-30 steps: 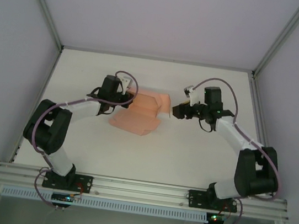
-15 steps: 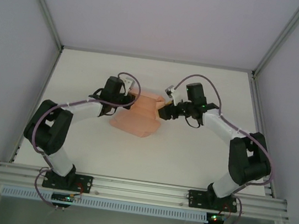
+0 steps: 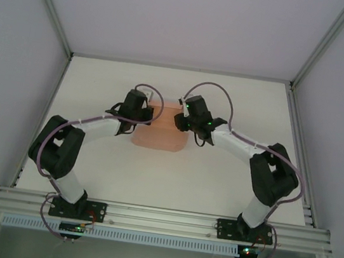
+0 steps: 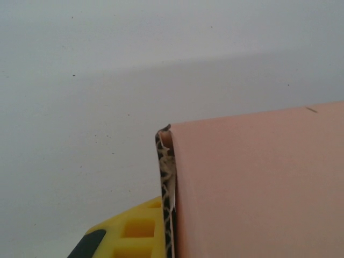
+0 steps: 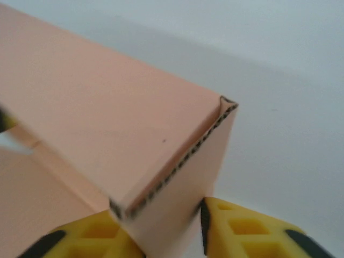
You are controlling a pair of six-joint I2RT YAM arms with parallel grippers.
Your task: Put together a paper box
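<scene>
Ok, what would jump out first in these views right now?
The salmon-pink paper box in the middle of the table, with both arms meeting at it: left gripper at its left edge, right gripper at its right. In the right wrist view, yellow fingers straddle a folded corrugated wall of it.

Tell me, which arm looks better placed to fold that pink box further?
Probably right. The right claw straddles a raised wall of the paper box, one yellow finger each side; the left claw is closed on the box's left edge.
</scene>
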